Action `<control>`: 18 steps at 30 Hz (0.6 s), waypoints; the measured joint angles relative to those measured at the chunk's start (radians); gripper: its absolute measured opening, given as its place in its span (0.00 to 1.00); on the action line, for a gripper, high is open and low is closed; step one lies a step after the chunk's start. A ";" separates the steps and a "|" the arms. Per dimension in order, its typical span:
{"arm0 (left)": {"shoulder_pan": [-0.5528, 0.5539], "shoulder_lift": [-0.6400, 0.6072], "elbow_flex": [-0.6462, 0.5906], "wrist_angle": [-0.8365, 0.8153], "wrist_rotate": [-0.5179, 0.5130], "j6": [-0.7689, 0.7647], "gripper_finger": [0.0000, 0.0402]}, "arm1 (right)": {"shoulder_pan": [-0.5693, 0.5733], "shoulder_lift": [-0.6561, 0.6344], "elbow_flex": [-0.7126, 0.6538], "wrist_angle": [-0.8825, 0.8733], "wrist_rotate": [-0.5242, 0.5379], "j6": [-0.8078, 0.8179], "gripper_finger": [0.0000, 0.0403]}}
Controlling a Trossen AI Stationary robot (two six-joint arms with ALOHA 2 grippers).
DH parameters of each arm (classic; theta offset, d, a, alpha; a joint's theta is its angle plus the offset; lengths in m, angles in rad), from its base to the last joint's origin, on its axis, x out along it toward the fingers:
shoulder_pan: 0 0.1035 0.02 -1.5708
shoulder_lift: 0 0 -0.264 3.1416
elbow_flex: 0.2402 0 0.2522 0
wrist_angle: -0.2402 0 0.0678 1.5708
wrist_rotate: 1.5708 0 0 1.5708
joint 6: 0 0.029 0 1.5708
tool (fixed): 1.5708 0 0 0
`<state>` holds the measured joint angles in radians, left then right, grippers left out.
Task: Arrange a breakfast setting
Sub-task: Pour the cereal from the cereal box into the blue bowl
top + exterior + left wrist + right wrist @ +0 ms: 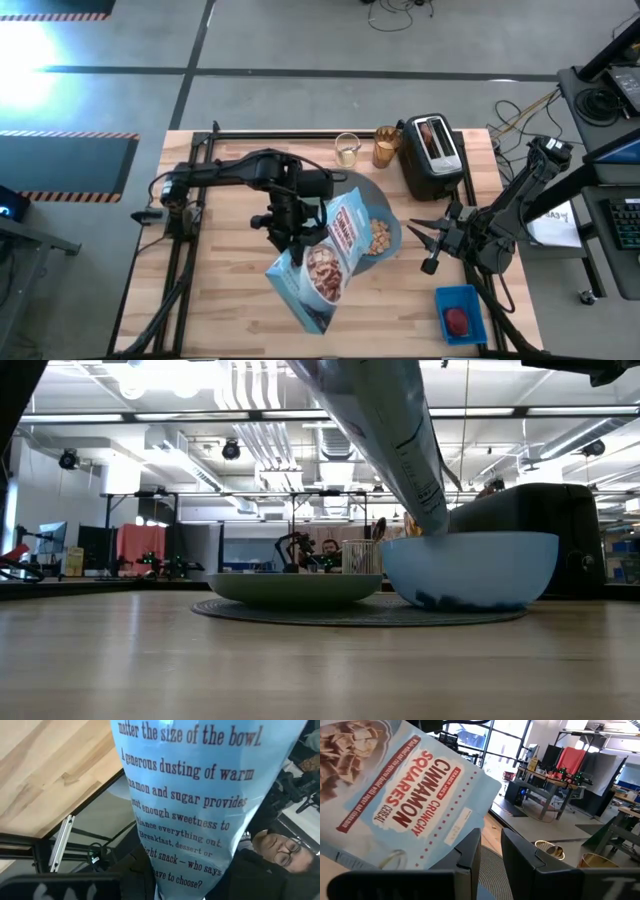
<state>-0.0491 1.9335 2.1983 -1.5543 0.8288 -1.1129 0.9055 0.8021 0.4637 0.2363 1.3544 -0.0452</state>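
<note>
My left gripper is shut on a blue cereal bag, held tilted with its mouth down at the rim of the blue bowl. Cereal squares lie in the bowl. The bowl and a pale green plate stand on the round dark-grey mat. The bag's printed back fills the left wrist view. My right gripper waits empty to the right of the bowl, its fingers a narrow gap apart. The amber glass stands at the far edge. My left gripper holds the bag by its left side edge, about halfway along its length, coming from the table's left. The bag is lifted clear of the table and slants with its bottom end high and its mouth low over the bowl. The fingers themselves are hidden by the bag and wrist.
A black toaster with a toast slice stands at the far right. A clear glass stands beside the amber one. A small blue tray with a red food piece lies near the right front. A person shows beyond the table.
</note>
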 joint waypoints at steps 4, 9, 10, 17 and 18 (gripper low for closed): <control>0.025 0.000 0.000 0.068 0.001 -0.025 0.23 | 0.000 0.000 0.000 0.000 0.000 0.000 0.17; 0.028 0.003 0.000 0.070 0.034 -0.019 0.23 | 0.000 0.000 0.000 0.000 0.000 0.000 0.17; 0.028 0.004 0.000 0.070 0.053 -0.018 0.23 | 0.000 0.000 0.000 0.000 0.000 0.000 0.17; 0.039 0.005 0.000 0.078 0.101 -0.015 0.23 | 0.000 0.000 0.000 0.000 0.000 0.000 0.17; 0.039 0.005 0.000 0.080 0.101 -0.015 0.23 | 0.000 0.000 0.000 0.000 0.000 0.000 0.17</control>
<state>-0.0101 1.9385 2.1979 -1.4746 0.9295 -1.1279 0.9054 0.8021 0.4641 0.2363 1.3544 -0.0452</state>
